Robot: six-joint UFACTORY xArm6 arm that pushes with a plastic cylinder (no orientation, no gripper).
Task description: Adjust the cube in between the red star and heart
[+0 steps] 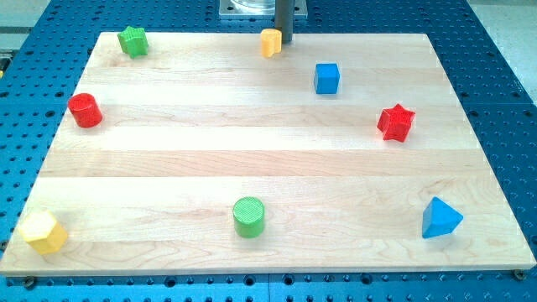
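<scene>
A blue cube [326, 78] sits on the wooden board [277, 151] toward the view's top right of centre. A red star [396, 122] lies to the cube's lower right. A small orange-yellow heart-like block [270, 42] sits at the board's top edge, left of the cube. My tip [284, 41] is at the top edge, right beside that orange-yellow block on its right side, about touching it, and well apart from the blue cube.
A green star [132, 40] is at the top left. A red cylinder [85, 111] is at the left edge. A yellow block [44, 232] is at the bottom left corner. A green cylinder [248, 216] is at bottom centre. A blue triangle [440, 219] is at bottom right.
</scene>
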